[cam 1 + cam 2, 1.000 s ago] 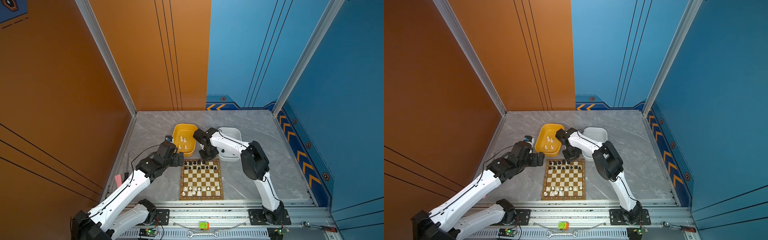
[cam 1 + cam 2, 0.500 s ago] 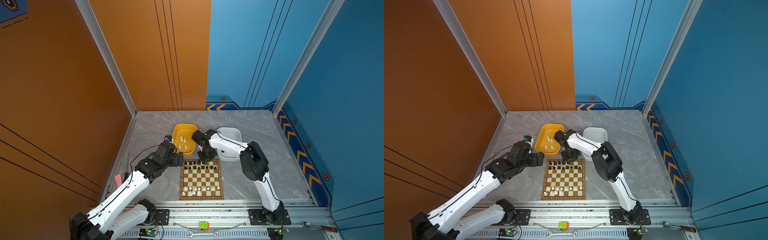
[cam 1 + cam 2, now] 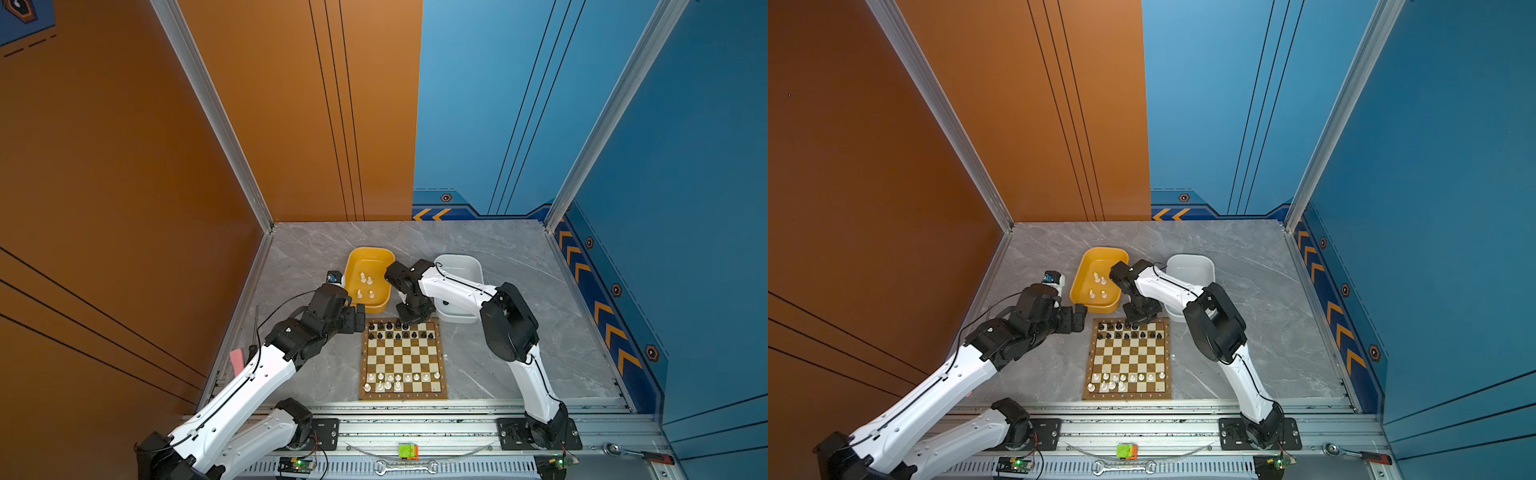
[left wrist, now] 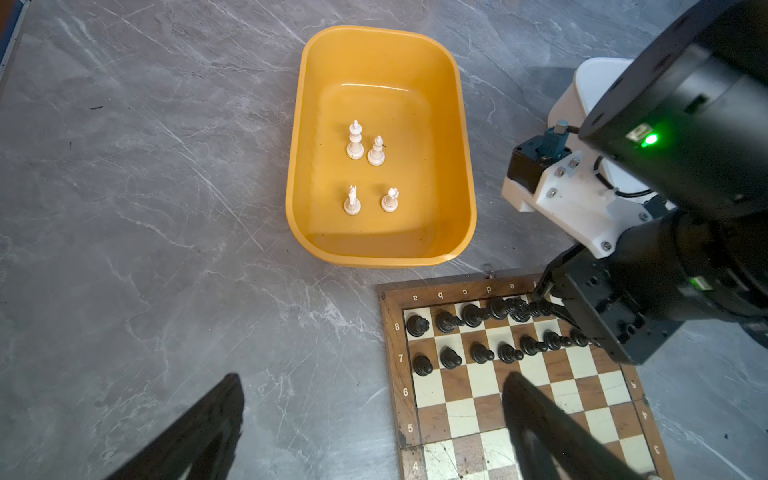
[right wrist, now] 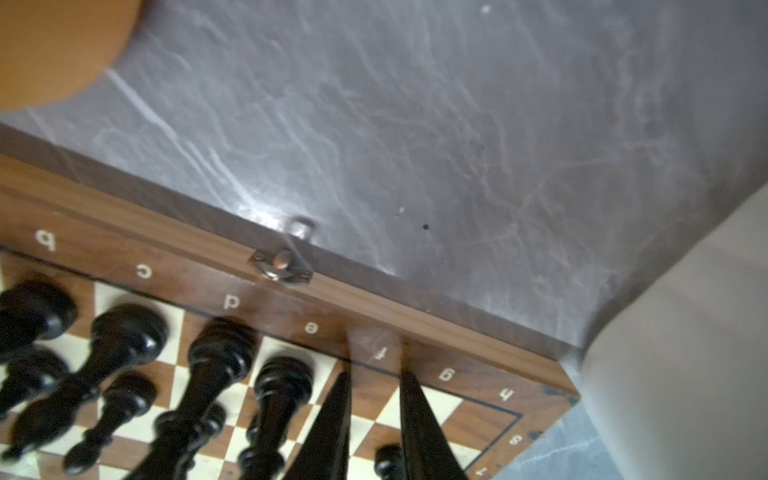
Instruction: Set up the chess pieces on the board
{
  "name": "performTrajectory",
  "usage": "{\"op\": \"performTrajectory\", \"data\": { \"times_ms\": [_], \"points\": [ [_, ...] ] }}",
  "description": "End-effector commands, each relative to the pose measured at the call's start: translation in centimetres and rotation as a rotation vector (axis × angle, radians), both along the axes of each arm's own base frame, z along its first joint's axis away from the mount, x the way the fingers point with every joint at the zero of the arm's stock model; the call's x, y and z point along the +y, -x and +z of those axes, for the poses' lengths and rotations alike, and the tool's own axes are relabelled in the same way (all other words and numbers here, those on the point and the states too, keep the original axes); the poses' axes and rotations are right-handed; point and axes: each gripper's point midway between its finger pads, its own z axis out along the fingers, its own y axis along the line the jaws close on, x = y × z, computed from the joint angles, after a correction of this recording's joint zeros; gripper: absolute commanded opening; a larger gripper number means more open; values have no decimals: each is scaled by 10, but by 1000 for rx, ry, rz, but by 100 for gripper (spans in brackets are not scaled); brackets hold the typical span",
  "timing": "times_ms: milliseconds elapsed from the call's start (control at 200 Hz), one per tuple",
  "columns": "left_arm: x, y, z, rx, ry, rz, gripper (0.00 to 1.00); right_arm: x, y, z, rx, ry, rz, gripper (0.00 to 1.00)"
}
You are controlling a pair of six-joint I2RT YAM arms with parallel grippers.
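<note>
Four white pieces (image 4: 365, 166) stand in yellow tub (image 4: 466, 166) | right end effector (image 5: 374, 374) narrowly apart, empty, over board (image 5: 187, 249) square f8 | left end effector (image 4: 372, 380) wide apart | advice: rise straight, sparing neighbouring black pieces (image 5: 282, 386).

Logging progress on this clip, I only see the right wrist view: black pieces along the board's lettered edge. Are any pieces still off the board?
Observer: Four white pieces stand in the yellow tub beyond the board.
Operator: Are any white ones placed?
Observer: In both top views, placed white pieces line the second-nearest row, and four stand in the nearest row's left half.
Operator: Where is the left hand?
Observer: The left hand hangs open and empty beside the board's far left corner.
</note>
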Motion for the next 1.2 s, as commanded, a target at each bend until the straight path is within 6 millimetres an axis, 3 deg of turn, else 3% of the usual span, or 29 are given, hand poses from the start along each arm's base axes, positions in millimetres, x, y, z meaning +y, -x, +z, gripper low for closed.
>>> {"op": "performTrajectory", "data": {
  "times_ms": [0,125,240,290,436,571,586,641,841,936,961,1197],
  "points": [
    [0,1,2,7,-4,-21,98,-17,-14,32,-64,-19,-33,25],
    [-6,-5,4,3,8,-28,98,-18,-27,62,-113,-57,-35,26],
    [-12,-11,7,-1,19,-34,98,-18,-35,77,-145,-60,-26,26],
    [-16,-14,9,-4,20,-41,98,-33,-48,95,-182,-78,-64,26],
    [-39,-26,21,-27,-3,-95,98,-57,-62,102,-205,-64,-106,25],
    [-72,-41,24,-33,-7,-155,98,-85,-74,94,-195,-35,-158,24],
    [-80,-45,34,-51,5,-164,98,-88,-75,92,-190,-33,-163,24],
    [-95,-50,36,-59,5,-190,98,-96,-77,85,-181,-29,-179,23],
    [-152,-63,30,-42,-38,-306,98,-107,-87,63,-146,-52,-219,23],
    [-166,-66,29,-40,-48,-335,98,-106,-92,61,-145,-74,-229,23],
    [-169,-67,28,-37,-49,-339,98,-106,-93,48,-120,-63,-231,23],
    [-180,-79,19,-6,-70,-360,98,-106,-92,26,-72,-69,-241,23]
  ]
}}
